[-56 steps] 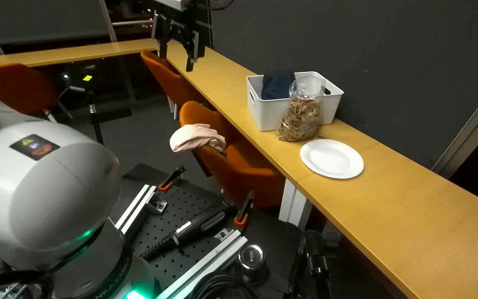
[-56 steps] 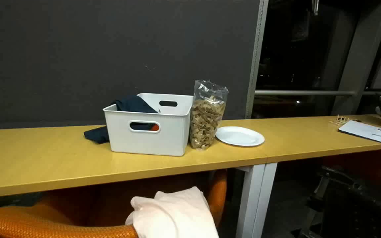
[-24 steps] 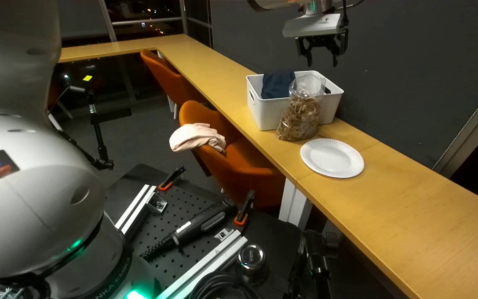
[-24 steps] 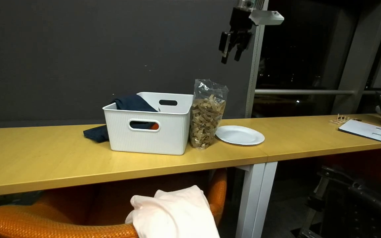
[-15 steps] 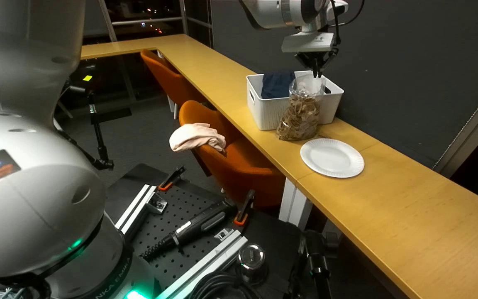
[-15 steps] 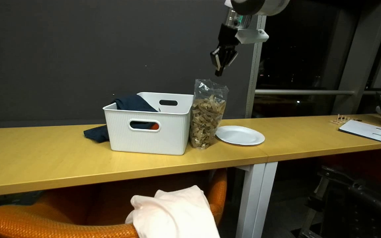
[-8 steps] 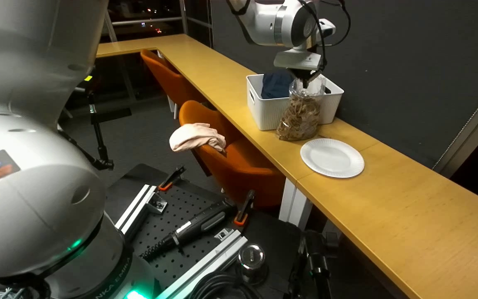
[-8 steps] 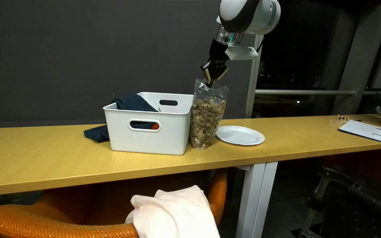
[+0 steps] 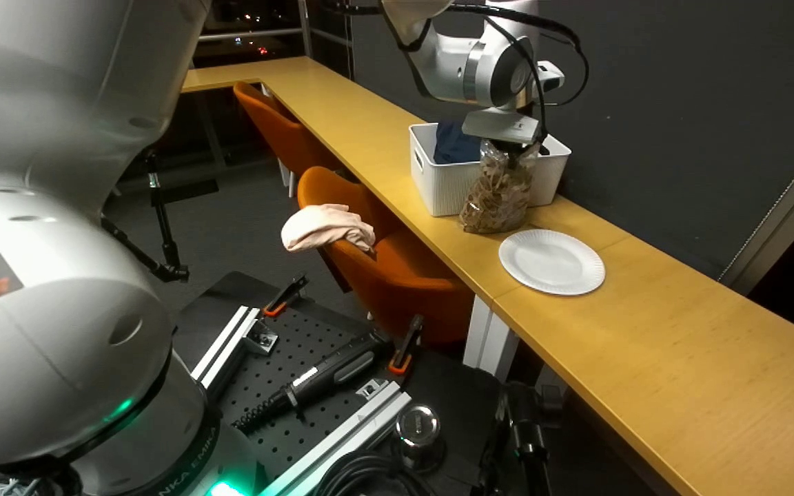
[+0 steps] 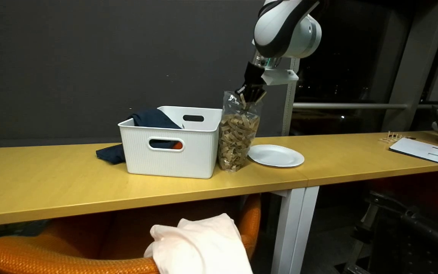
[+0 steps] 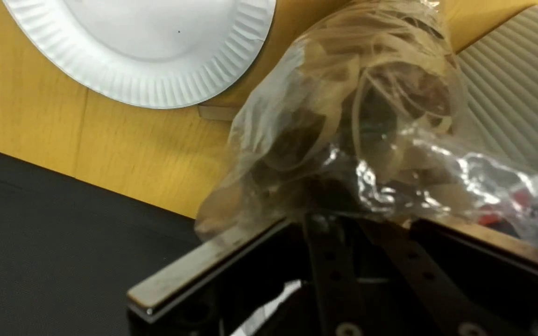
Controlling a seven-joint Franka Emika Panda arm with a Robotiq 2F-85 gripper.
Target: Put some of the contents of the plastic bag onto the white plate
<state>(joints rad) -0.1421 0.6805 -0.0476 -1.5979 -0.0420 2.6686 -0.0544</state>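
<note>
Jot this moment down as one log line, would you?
plastic bag: standing beside white tub, brown pieces inside | fingers: in its open top | grip: unclear | white plate: no pieces on it

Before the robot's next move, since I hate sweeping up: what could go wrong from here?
The gripper appears to reach into the mouth of the plastic bag, with film obscuring its tips in the wrist view; lifting might snag the bag and pull it over. The bag stands beside the white plate; tipping could shove the plate or scatter brown pieces across the table.
</note>
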